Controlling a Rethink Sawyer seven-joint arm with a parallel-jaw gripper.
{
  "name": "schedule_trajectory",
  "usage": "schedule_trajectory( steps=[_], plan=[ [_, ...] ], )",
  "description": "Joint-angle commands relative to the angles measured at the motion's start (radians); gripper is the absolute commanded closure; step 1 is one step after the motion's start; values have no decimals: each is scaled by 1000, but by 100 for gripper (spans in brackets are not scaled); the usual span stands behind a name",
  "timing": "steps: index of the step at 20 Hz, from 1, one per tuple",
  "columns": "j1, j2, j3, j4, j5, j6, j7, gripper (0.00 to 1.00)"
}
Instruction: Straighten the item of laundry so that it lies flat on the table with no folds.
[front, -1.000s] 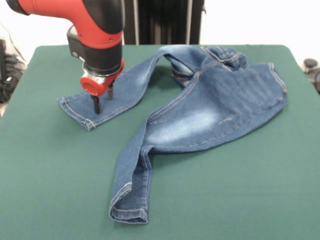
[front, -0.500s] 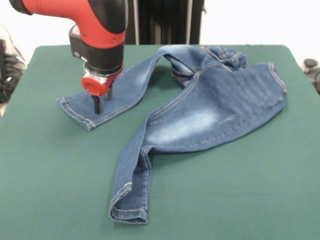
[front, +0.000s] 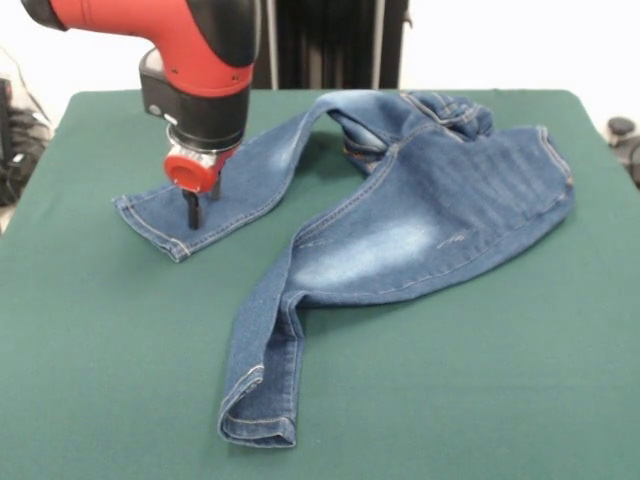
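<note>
The blue denim jeans (front: 420, 220) lie crumpled on the dark green table (front: 500, 390). The waist is bunched at the far middle. One leg runs left to a flat hem (front: 150, 215). The other leg, with a faded whitish patch, bends toward the near edge, and its end is folded over (front: 260, 405). My gripper (front: 193, 212) points straight down onto the left leg near its hem. Its fingers are apart on the denim.
A dark stand (front: 330, 40) rises behind the table's far edge. Dark cables or gear show beyond the left edge (front: 15, 150) and the right edge (front: 625, 135). Bare green table lies left, right and in front of the jeans.
The gripper's two fingers, apart one second ago, are still apart on the left leg. The arm has shifted slightly. The jeans have hardly moved.
</note>
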Motion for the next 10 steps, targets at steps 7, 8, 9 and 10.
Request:
schedule_trajectory(
  steps=[7, 8, 9, 10],
  plan=[
    [-101, 200, 101, -277, -185, -55, -116, 0],
    [-111, 204, 111, -286, -188, -54, -128, 0],
    [-121, 207, 123, -295, -193, -50, -145, 0],
    [-126, 210, 133, -304, -204, -48, -165, 0]
  ],
)
